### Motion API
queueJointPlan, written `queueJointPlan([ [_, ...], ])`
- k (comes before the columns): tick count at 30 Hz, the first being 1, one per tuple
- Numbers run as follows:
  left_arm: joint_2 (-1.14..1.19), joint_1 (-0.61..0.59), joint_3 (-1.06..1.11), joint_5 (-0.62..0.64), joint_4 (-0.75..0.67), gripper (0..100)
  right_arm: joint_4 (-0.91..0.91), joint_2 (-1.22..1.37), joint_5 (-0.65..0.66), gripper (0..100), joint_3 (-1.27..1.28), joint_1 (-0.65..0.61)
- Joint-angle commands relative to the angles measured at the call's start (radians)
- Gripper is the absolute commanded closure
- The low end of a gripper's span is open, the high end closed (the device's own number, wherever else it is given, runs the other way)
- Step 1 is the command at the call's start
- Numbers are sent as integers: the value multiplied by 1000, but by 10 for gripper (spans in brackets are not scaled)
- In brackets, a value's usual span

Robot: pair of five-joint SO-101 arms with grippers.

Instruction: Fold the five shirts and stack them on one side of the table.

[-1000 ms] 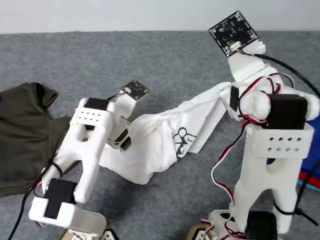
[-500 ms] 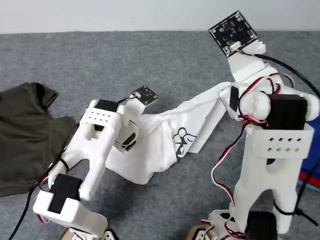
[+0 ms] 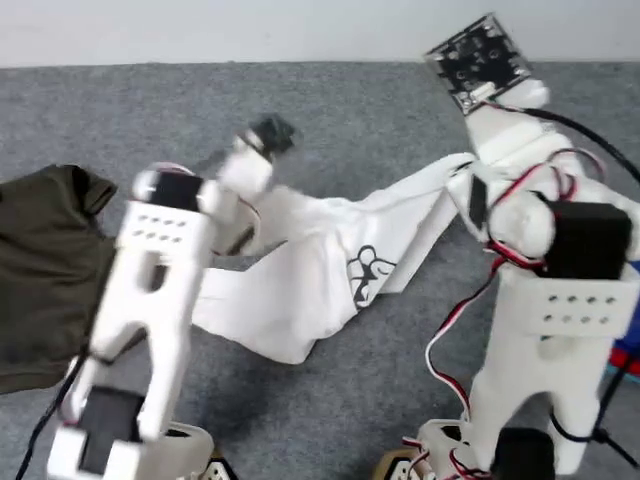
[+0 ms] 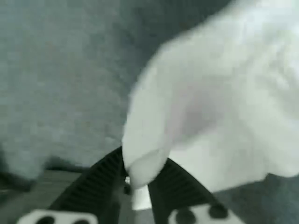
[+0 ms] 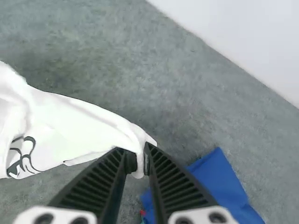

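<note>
well, the job looks to be at an early stage. the white cotton shirt with a black printed figure (image 3: 330, 275) hangs stretched between the two arms across the centre of the high view, bunched and sagging onto the grey carpeted table (image 3: 330, 130), not yet folded. the left gripper (image 4: 135, 179) is clamped on a rounded fold of that white cloth at centre left in the high view, and the right gripper (image 5: 139, 161) is pinched tight on a corner of it at upper right.

at the left edge of the high view lies a dark olive shirt (image 3: 45, 270), loosely spread and rumpled rather than neatly folded, as far as i can tell. a bright blue cloth (image 5: 205, 186) lies just beside the right gripper; whether it is a shirt, or folded, i cannot tell. no stack of folded shirts is to be seen, so by my judgement nearly all the folding and all the stacking are left to do.
</note>
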Motion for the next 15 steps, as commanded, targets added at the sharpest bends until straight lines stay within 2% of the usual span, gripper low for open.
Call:
queueJointPlan([
  [1,-120,-71,-206,-35,2,988,-13,-54,8,988,-51,33],
  [8,-141,-190,-501,-189,-127,987,-111,-166,8,988,-51,70],
  [15,-137,-189,-739,-313,-290,987,-260,-255,34,988,-51,70],
])
